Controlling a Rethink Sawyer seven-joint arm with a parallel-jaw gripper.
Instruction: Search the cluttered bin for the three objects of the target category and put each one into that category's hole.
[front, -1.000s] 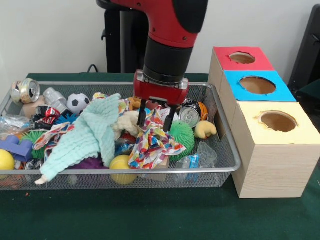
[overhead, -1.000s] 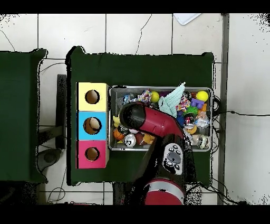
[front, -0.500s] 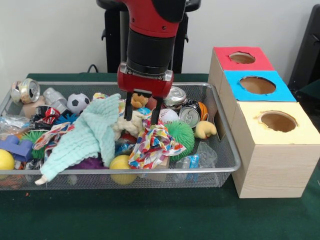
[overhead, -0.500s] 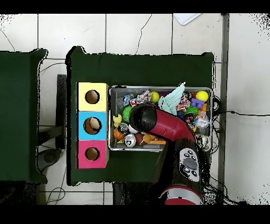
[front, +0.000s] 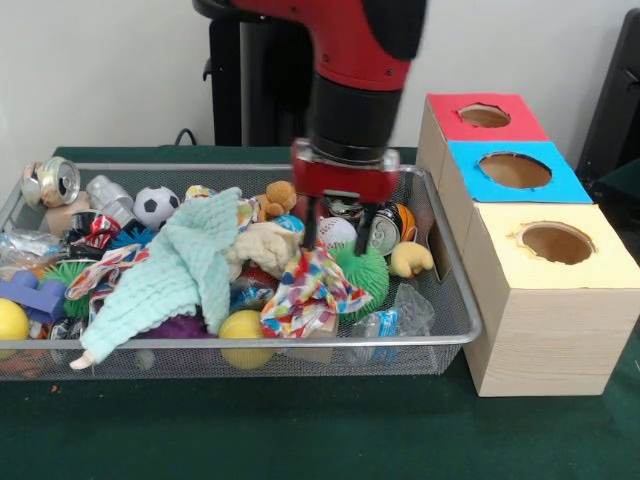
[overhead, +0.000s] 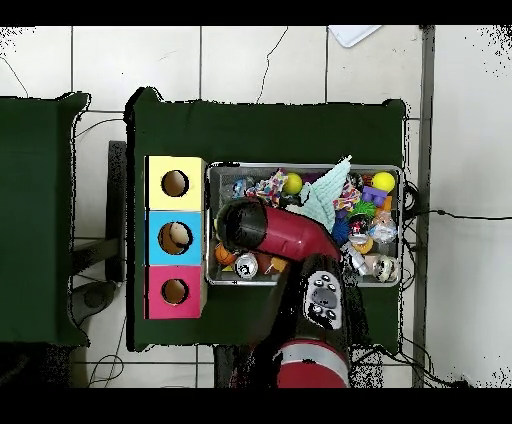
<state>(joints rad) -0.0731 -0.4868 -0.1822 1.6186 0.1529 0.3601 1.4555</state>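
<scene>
My gripper (front: 340, 228) hangs open and empty in the right half of the wire mesh bin (front: 452, 300), its fingertips (front: 313, 230) just above a green spiky ball (front: 368, 268) and a colourful cloth (front: 310, 290). One clear crinkled water bottle (front: 385, 321) with a blue label lies by the bin's front right corner. Another clear crinkled thing (front: 25, 245) lies at the far left; I cannot tell if it is a bottle. The blue-surround hole (front: 515, 170) tops the middle box. In the overhead view my arm (overhead: 250, 225) hides the gripper, and a pale thing shows in the blue hole (overhead: 175, 237).
A red-surround hole (front: 485, 115) and a yellow-surround hole (front: 555, 243) flank the blue one. The bin holds a mint knit cloth (front: 175, 270), metal cans (front: 55, 180), a soccer ball (front: 155, 205), a yellow ball (front: 243, 328) and plush toys.
My gripper swung left over the bin's middle, then back right toward the boxes. It stays open and empty. The colourful cloth shifted slightly.
</scene>
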